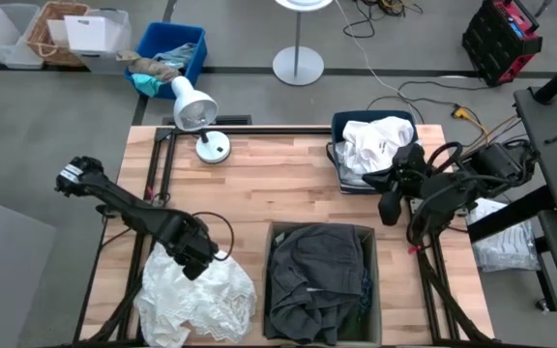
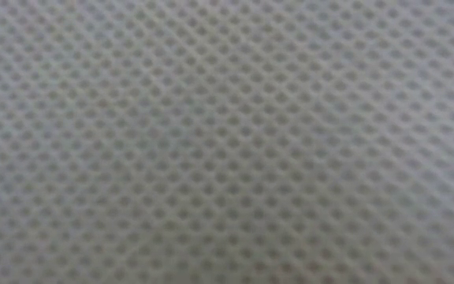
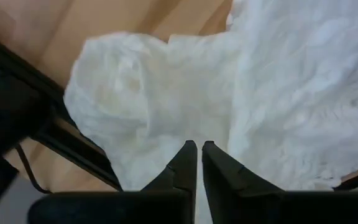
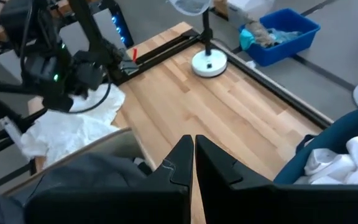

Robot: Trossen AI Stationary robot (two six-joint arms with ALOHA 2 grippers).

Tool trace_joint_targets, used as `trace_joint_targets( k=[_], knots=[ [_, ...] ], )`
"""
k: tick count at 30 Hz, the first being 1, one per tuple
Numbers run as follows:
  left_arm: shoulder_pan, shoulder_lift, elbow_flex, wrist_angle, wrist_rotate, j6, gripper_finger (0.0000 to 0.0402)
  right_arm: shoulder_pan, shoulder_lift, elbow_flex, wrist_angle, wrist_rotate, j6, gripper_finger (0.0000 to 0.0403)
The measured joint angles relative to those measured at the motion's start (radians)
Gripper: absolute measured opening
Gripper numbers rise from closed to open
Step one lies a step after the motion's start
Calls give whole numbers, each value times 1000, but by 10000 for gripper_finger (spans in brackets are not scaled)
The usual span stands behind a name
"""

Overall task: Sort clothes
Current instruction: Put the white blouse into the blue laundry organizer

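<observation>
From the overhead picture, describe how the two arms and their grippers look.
Both arms are black, jointed tube sections. The left arm has a white-marked joint at its outer end and a thin black cable looping near the left gripper. The right gripper sits among bundled black cables. Each gripper's fingers are dark, tapered wedges.

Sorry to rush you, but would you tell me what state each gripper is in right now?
Left gripper: closed, empty, just above the crumpled white fabric garment.
Right gripper: closed, empty, above the light wooden table.
</observation>
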Motion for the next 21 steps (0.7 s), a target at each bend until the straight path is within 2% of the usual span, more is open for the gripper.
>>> trace_joint_targets(
  k=[6, 9, 16, 21],
  knots=[
    [-1, 11, -19, 37, 10, -33, 59, -5, 0, 4, 1, 32, 0, 9],
    [-1, 16, -19, 37, 13, -60, 105, -5, 0, 4, 1, 32, 0, 9],
    [-1, 27, -69, 41, 95, -174, 236, -6, 0, 0, 1, 32, 1, 9],
    [-1, 28, -153, 122, 109, -225, 285, -6, 0, 0, 1, 32, 3, 10]
  ],
)
